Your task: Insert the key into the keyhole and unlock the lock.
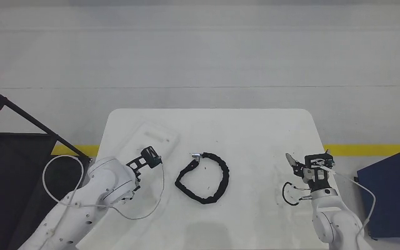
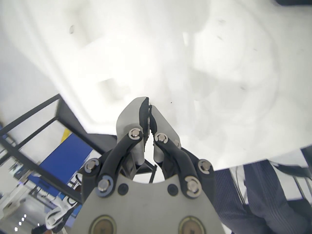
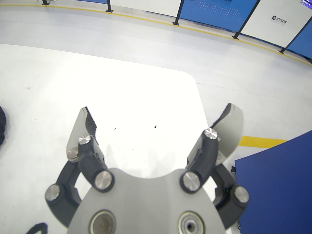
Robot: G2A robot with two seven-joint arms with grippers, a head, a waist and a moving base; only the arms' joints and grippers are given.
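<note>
Both apart from the lock (image 1: 222, 176), the clenched left gripper (image 2: 148, 101) and released right gripper (image 3: 157, 108) are leaving it unbraced, so any insertion push could slide it.

white table (image 1: 262, 144) — a black chain lock (image 1: 224, 175) lies looped near its middle.

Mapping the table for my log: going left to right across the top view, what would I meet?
Left pincer, shut → black chain lock → right pincer, open.
</note>
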